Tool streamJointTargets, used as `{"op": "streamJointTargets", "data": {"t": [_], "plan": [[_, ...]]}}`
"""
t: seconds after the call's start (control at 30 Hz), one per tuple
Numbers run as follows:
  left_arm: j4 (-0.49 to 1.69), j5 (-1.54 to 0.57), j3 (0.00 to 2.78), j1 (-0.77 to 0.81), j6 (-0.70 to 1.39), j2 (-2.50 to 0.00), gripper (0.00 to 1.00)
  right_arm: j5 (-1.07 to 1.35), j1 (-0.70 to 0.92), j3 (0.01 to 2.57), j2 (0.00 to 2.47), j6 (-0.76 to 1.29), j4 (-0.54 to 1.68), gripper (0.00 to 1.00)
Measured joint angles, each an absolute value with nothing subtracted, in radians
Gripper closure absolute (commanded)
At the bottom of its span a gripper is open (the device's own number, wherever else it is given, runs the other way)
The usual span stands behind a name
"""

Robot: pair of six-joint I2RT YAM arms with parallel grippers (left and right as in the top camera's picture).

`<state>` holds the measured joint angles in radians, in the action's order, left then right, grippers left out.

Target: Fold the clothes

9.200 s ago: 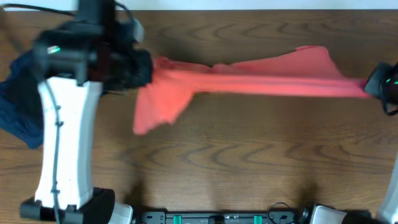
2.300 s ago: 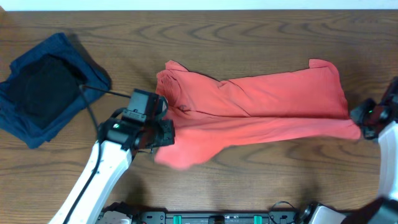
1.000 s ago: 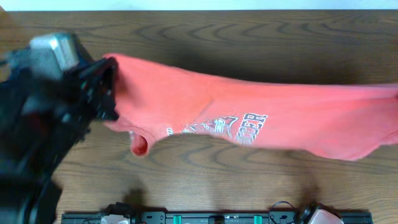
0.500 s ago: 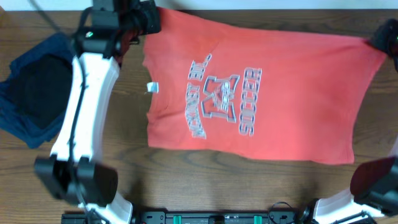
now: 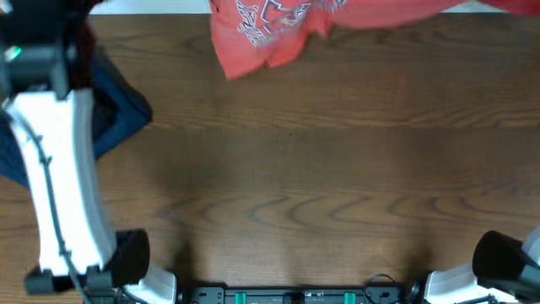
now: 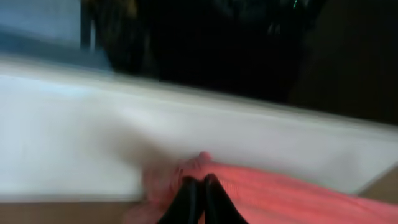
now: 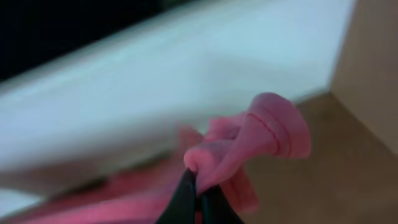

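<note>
The coral-red T-shirt (image 5: 278,25) hangs bunched at the table's far edge in the overhead view, its white lettering showing near the left end; most of it runs off the top of the frame. In the left wrist view my left gripper (image 6: 198,186) is shut on a fold of the T-shirt (image 6: 280,196). In the right wrist view my right gripper (image 7: 198,190) is shut on a bunched corner of the T-shirt (image 7: 261,134). Neither gripper shows in the overhead view; only parts of both arms do.
A folded navy-blue garment (image 5: 114,118) lies at the left, partly under the left arm. The arm bases stand at the front edge. The brown wooden table (image 5: 295,194) fills the middle.
The T-shirt, spread out with its print up half a second ago, has been pulled to the far edge and now hangs bunched, mostly out of the overhead view.
</note>
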<state>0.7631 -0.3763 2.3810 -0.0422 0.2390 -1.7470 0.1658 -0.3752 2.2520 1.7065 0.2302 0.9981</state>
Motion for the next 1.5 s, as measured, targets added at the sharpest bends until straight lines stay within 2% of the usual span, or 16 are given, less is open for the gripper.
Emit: {"op": "streamJointTargets", "data": {"t": [0.13, 0.3, 0.6, 0.73, 0.9, 0.97, 1.0, 1.13, 1.3, 1.5], "plan": [[1.106, -0.397, 2.379, -0.036, 0.238, -1.728, 0.94, 0.041, -0.376, 2.215, 1.723, 0.225, 1.169, 0.99], [1.404, -0.397, 2.233, -0.028, 0.227, -1.803, 0.94, -0.103, -0.377, 2.051, 1.749, 0.222, 1.267, 0.99], [1.529, -0.348, 1.724, -0.014, 0.205, -1.853, 0.94, -0.283, -0.401, 1.604, 1.775, 0.247, 1.293, 0.99], [1.454, -0.356, 1.496, 0.036, 0.196, -1.853, 0.94, -0.305, -0.442, 1.467, 1.775, 0.272, 1.276, 0.99], [1.230, -0.518, 1.311, 0.117, 0.147, -1.853, 0.94, -0.313, -0.453, 1.393, 1.775, 0.282, 1.241, 0.99], [1.126, -0.579, 1.264, 0.163, 0.131, -1.853, 0.79, -0.312, -0.453, 1.391, 1.775, 0.285, 1.239, 0.99], [1.068, -0.599, 1.245, 0.187, 0.128, -1.853, 0.67, -0.312, -0.453, 1.391, 1.775, 0.285, 1.237, 0.99], [0.885, -0.651, 1.189, 0.280, 0.139, -1.853, 0.42, -0.311, -0.453, 1.391, 1.775, 0.285, 1.237, 0.99], [0.712, -0.656, 1.158, 0.387, 0.196, -1.853, 0.41, -0.307, -0.453, 1.391, 1.775, 0.286, 1.237, 0.99], [0.656, -0.559, 1.155, 0.455, 0.287, -1.853, 0.37, -0.306, -0.453, 1.391, 1.775, 0.286, 1.236, 0.99]]}}
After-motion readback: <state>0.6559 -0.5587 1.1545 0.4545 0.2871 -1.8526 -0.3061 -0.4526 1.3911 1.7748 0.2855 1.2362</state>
